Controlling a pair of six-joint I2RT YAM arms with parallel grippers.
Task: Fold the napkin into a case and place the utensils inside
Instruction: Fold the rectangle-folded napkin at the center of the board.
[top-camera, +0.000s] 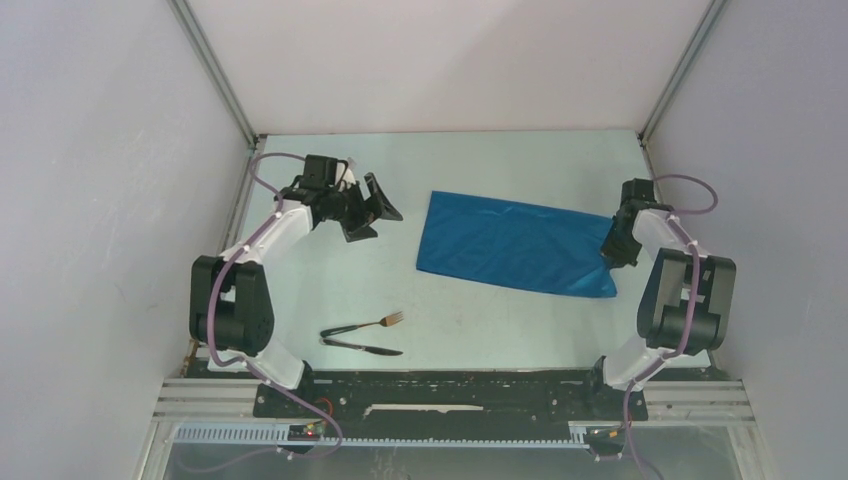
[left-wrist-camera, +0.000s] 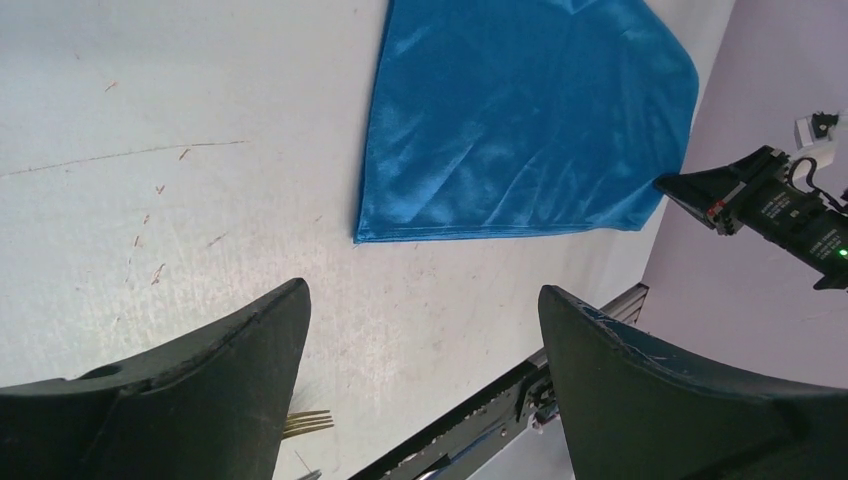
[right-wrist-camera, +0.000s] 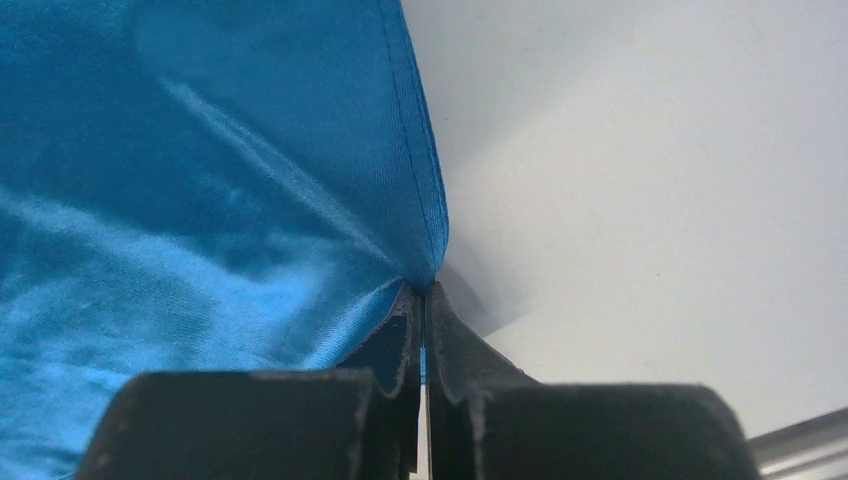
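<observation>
Surface: pale table (top-camera: 300, 290).
Napkin: bright blue soft cloth napkin (top-camera: 510, 245), long axis spanning between the grippers.
Right gripper (right-wrist-camera: 422, 297): clamped on its nearest end.
Left gripper (left-wrist-camera: 422, 295): wide, empty, cloth ahead.

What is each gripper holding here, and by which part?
The right gripper is shut on the napkin, pinching the hem at its right end. The left gripper is open and holds nothing.
</observation>
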